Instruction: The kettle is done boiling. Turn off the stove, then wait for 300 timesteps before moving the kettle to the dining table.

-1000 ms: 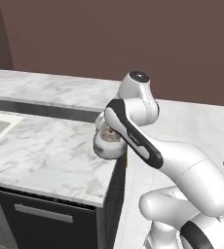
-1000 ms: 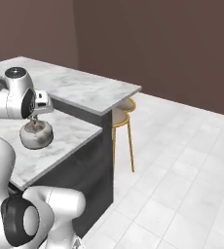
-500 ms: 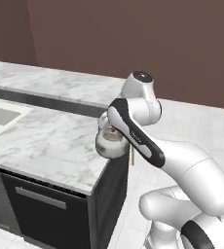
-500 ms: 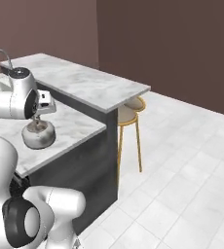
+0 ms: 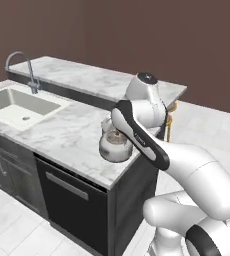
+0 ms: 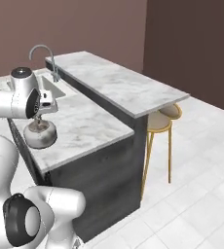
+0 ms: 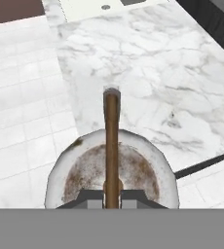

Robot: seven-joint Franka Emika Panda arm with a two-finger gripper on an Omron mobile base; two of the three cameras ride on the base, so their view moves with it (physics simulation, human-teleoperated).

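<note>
Claw [image 7: 112, 193] clamped on brown wire handle of kettle [image 5: 115, 145], held over marble counter [image 5: 67, 135] near its corner. Sink [image 5: 17, 106] and faucet [image 5: 23, 67] well left. Raised dining table [image 6: 118, 83] behind; two stools [image 6: 158, 123] tucked beneath its end.

A home kitchen, rendered: a marble counter [image 5: 62, 135] with an inset sink [image 5: 17, 105] and curved faucet [image 5: 22, 67] on the left, dark cabinets [image 5: 7, 170] below, a raised marble bar tier [image 6: 119, 85] behind, gold-legged bar stools [image 6: 158, 127] at its far right.
</note>
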